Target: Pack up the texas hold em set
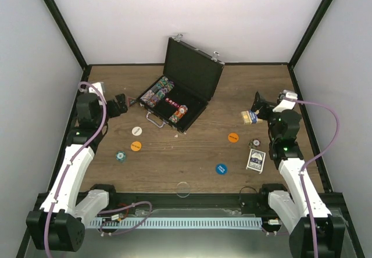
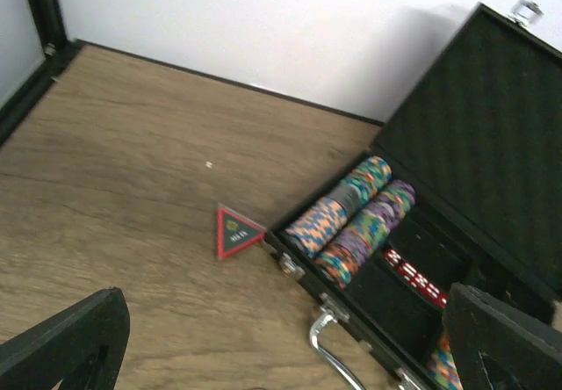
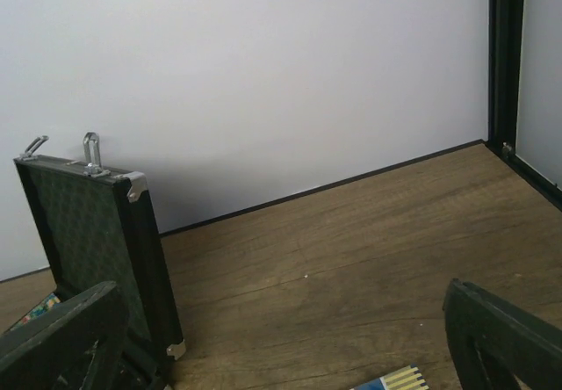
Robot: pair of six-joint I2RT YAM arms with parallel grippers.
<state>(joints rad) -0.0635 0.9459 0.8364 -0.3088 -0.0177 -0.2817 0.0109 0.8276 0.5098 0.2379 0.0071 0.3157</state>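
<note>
The black case stands open at the table's middle, lid upright. Rows of multicoloured chips and a smaller stack lie in it, with red dice. On the table lie white, orange, orange and blue buttons, a green chip and the blue-backed deck. My left gripper is open and empty, left of the case; its wrist view shows the chips and handle. My right gripper is open and empty, right of the case.
A red triangular marker lies by the case's left corner. A blue and yellow striped box sits just in front of my right gripper and shows in the right wrist view. A small chip lies above the deck.
</note>
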